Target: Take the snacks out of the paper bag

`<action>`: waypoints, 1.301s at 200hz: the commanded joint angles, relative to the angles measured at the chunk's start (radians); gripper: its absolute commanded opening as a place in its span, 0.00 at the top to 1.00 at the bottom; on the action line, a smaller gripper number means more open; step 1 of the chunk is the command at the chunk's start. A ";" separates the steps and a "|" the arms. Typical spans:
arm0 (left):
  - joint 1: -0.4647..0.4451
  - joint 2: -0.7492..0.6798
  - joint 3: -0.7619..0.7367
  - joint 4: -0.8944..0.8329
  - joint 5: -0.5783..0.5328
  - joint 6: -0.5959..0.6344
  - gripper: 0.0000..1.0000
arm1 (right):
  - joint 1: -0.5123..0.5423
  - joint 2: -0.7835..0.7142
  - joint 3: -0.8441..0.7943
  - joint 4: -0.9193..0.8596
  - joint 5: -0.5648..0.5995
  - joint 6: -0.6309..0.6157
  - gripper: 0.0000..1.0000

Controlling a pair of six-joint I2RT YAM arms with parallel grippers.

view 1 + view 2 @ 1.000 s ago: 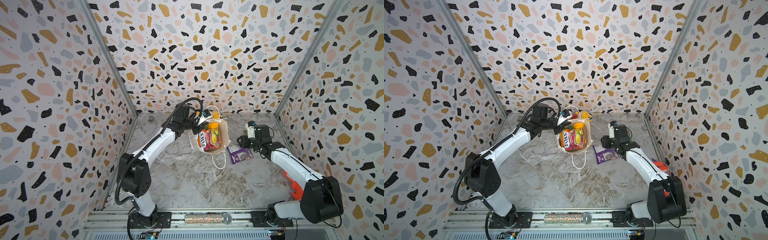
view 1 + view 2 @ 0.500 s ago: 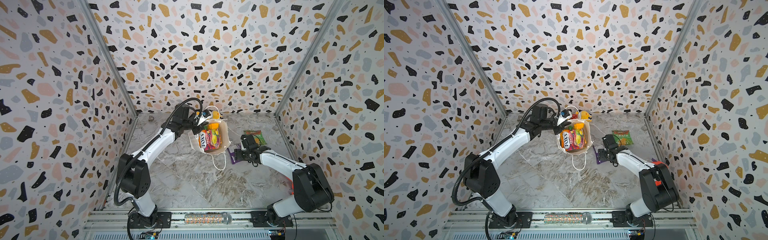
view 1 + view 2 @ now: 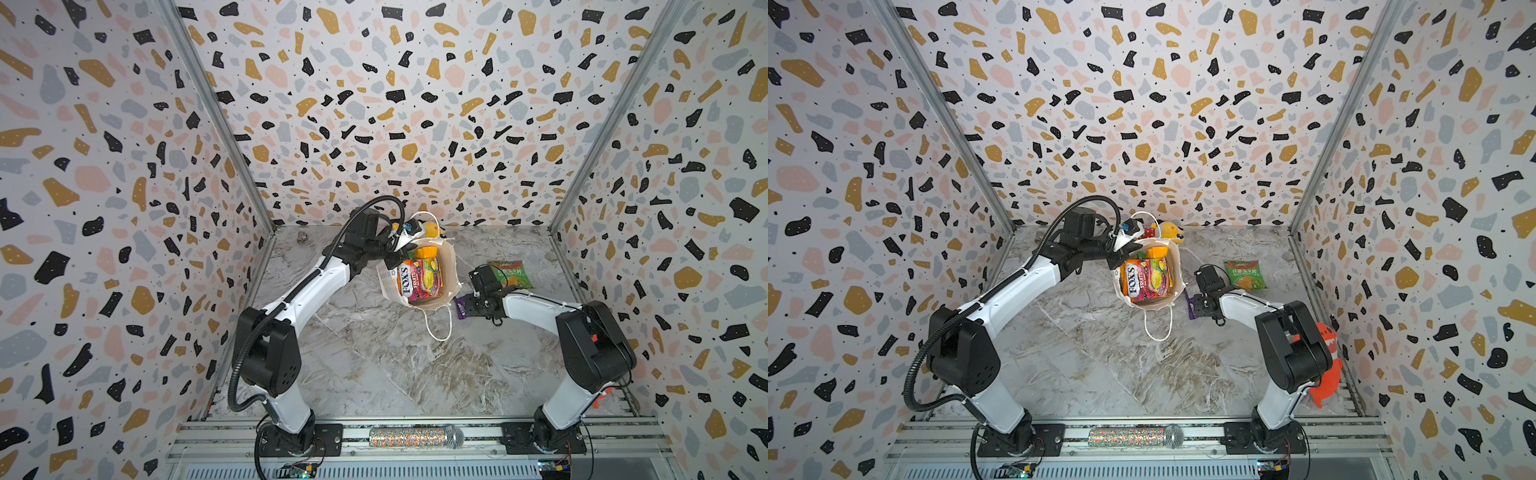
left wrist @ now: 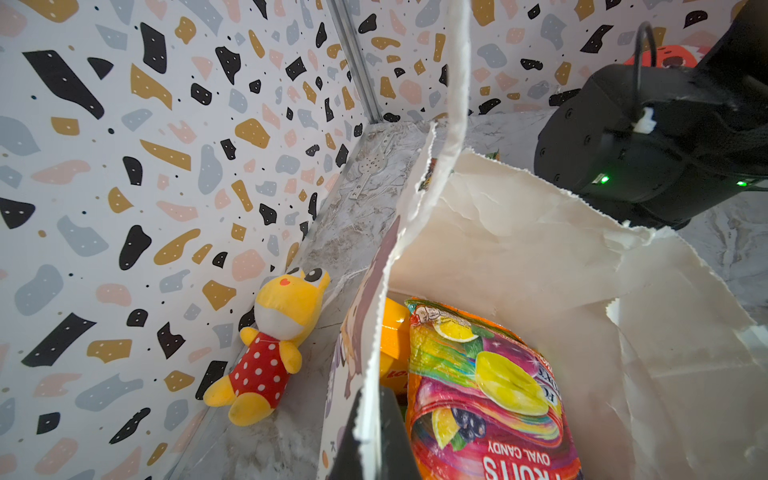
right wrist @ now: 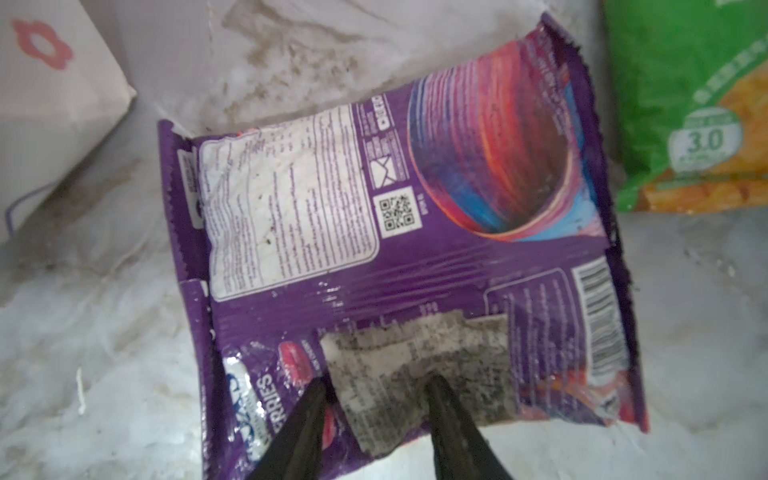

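Walls: speckled terrazzo walls close in the back and both sides.
Desk: a grey marble-look desk carries everything in both top views.
Paper bag: the white paper bag stands near the back of the desk with its mouth wide open. Its rim is caught in the left tool, and the right tool is just beside its other wall. One white cord handle trails on the desk in front of it.
Left tool: the left tool is closed on the bag's rim, with paper pinched between the jaws.
Right tool: the right tool has its jaws parted. Both tips are down on the near end of the purple packet; I cannot tell whether they pinch it.
FOX'S packet: the red-pink FOX'S packet is inside the bag, just past the left tool's tips.
Green packet: the green packet lies flat on the desk outside the bag, just beyond the right tool.
Purple packet: the purple packet lies back side up on the desk, directly under the right tool, between the bag and the green packet.
Orange packet: the orange packet is inside the bag, touching the FOX'S packet and partly hidden by it.
Plush toy: a yellow plush toy in a red dotted dress leans on the back wall, behind the bag and near the left tool.
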 commanded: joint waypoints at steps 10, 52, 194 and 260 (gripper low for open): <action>-0.008 -0.035 -0.010 0.046 0.047 -0.005 1.00 | -0.040 0.050 0.038 0.048 -0.038 0.081 0.63; -0.007 -0.035 -0.019 0.046 0.047 -0.005 1.00 | -0.086 0.084 0.065 0.109 -0.070 0.137 0.66; -0.007 -0.017 -0.001 0.044 0.036 -0.006 1.00 | -0.188 0.013 0.020 0.266 -0.111 0.243 0.59; -0.006 -0.025 -0.004 0.041 0.033 -0.007 1.00 | -0.085 0.021 0.280 -0.036 -0.082 -0.101 0.39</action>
